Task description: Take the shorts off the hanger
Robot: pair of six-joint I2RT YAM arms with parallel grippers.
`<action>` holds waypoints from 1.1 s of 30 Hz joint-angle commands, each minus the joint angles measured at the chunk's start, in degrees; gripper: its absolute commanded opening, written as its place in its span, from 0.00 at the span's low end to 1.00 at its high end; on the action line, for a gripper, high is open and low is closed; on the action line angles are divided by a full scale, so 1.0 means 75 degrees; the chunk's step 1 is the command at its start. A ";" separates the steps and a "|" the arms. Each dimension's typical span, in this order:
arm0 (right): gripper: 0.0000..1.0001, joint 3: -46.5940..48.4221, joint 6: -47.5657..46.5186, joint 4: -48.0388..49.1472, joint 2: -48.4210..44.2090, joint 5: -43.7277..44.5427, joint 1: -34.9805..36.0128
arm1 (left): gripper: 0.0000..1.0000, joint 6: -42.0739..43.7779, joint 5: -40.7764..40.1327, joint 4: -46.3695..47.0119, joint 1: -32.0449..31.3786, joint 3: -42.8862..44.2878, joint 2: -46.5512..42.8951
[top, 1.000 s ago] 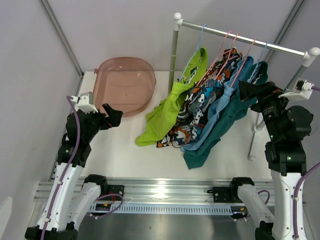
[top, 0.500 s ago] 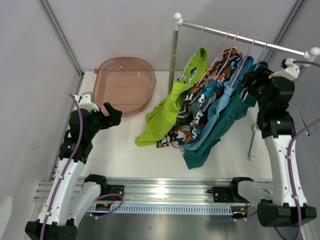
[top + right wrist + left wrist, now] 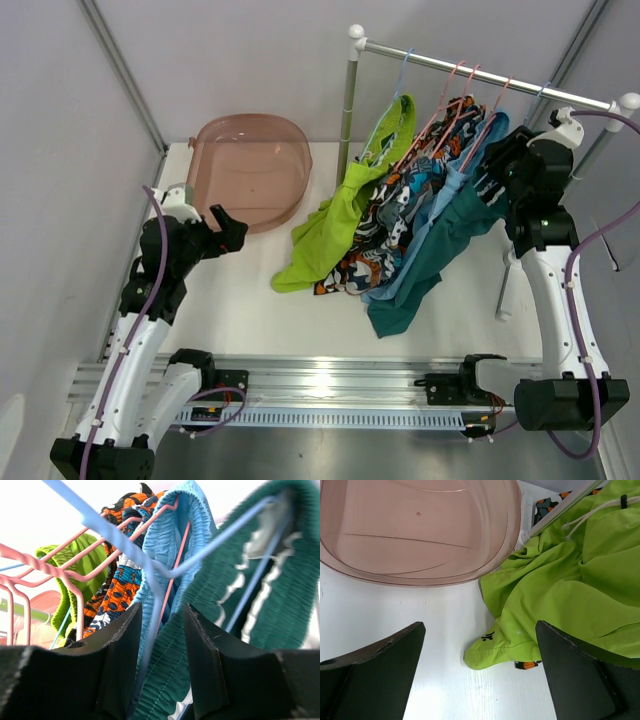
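- My right gripper [image 3: 162,625] is straddling the waistband of the dark teal shorts [image 3: 280,580], hanging far right; pinching or not, I cannot tell.
- My left gripper [image 3: 480,625] is hovering spread near the lime green shorts [image 3: 570,580].

Five shorts: lime green pair [image 3: 335,225], black-orange print pair [image 3: 345,272], cartoon print pair [image 3: 405,190], light blue pair [image 3: 430,238], dark teal pair [image 3: 415,292]. Five hangers [image 3: 440,105]. One rail [image 3: 480,78]. One pink tub [image 3: 250,170]. Two arms: left arm [image 3: 150,290], right arm [image 3: 560,290].
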 commanded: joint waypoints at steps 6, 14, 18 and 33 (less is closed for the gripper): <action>0.00 0.0693 -0.0086 0.0271 -0.0154 -0.0117 -0.0001 | 0.99 -0.0432 0.1158 0.1214 -0.0027 -0.0246 -0.0287; 0.00 0.1465 0.0007 -0.0034 -0.0787 -0.0621 0.0116 | 0.99 -0.0034 0.2133 0.1721 -0.1150 0.0946 -0.0183; 0.00 0.1677 0.0195 -0.0245 -0.0974 -0.1123 0.0163 | 0.99 0.0619 0.2496 0.1583 -0.2707 0.2480 0.0846; 0.00 0.1502 0.0828 -0.0901 -0.1724 -0.2227 0.0222 | 0.99 0.1723 0.2757 0.2097 -0.7303 0.5963 0.5099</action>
